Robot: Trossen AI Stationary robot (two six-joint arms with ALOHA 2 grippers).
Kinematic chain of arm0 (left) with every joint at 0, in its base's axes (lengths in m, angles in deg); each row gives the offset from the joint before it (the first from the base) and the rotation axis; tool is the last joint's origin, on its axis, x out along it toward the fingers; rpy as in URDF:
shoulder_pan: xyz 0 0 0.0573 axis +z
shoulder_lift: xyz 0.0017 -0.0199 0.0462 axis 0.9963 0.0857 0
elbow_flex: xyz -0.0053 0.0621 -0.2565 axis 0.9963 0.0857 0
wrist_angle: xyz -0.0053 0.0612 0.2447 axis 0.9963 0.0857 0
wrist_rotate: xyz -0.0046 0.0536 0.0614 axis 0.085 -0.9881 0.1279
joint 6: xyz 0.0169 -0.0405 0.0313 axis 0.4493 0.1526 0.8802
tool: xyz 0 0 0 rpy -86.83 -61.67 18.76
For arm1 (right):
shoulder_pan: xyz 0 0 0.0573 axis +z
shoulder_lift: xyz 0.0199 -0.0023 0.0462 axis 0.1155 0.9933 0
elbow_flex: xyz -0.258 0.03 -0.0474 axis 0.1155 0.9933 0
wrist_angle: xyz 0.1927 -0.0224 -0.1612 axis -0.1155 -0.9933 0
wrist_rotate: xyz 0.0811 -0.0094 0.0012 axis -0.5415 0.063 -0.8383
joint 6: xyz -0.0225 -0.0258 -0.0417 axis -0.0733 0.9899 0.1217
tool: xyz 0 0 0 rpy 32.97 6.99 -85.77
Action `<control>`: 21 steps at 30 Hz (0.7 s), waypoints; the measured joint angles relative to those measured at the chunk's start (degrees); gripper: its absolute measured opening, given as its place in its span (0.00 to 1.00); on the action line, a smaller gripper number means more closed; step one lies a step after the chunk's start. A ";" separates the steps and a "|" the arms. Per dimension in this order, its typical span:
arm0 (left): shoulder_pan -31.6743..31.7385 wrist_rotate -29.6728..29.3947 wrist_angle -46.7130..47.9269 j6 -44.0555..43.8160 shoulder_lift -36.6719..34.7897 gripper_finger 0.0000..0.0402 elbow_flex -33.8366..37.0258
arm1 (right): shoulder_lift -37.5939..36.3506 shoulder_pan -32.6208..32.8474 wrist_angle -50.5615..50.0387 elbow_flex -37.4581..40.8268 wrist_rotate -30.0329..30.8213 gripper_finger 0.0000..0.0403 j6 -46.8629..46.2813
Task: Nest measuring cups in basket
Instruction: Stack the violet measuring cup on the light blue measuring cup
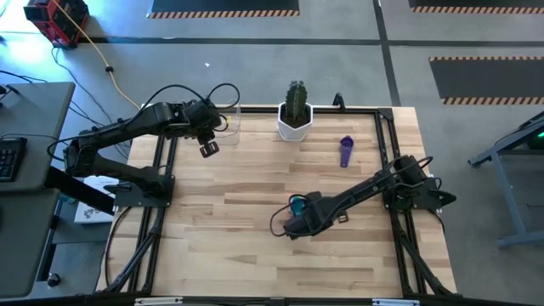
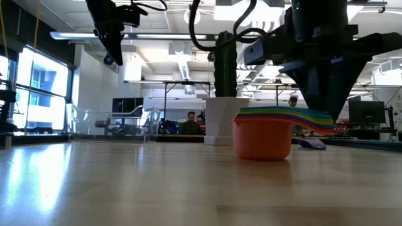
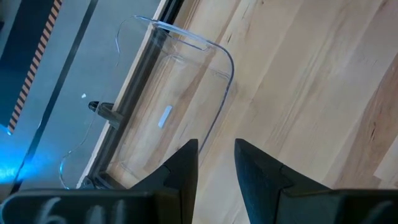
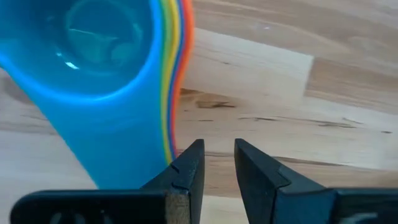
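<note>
**Nested Stack Waits Centre-Table, Far From Basket at Upper Left**

Pictured at upper left of the high view: the left tool point(image 1: 209, 148), raised above the table point(image 1: 238, 246), tips parted by a narrow gap and empty. Just beside it, toward the top edge, the clear basket point(image 1: 231, 119), with nothing in it to be made out. To its right, at top centre, a white pot with a cactus point(image 1: 295, 126).

Below centre, the stack of nested measuring cups point(image 1: 297, 204), light blue uppermost, orange at the bottom, standing on the wood with the right tool point(image 4: 217, 162) low over it. Tips slightly apart there too, bare table showing between them, nothing gripped. Farther right, toward the upper right of the table, a lone purple cup point(image 1: 346, 151), lying apart from the stack and not yet nested.

Also in view: the fanned handles, running from the bowls back toward the right tool and ending just beside one tip rather than inside the gap. The basket lies well apart, diagonally up and left.

Shown only from the right wrist: that sideways offset of handles against the gap. Shown only from table height: the orange bowl flat on the wood, handles overhanging to the right. Shown only from above: the full run to the basket.
</note>
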 joint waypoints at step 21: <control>0.01 0.18 -0.01 0.00 0.00 0.24 0.00 | -11.57 -13.04 -14.36 2.12 15.75 0.19 12.14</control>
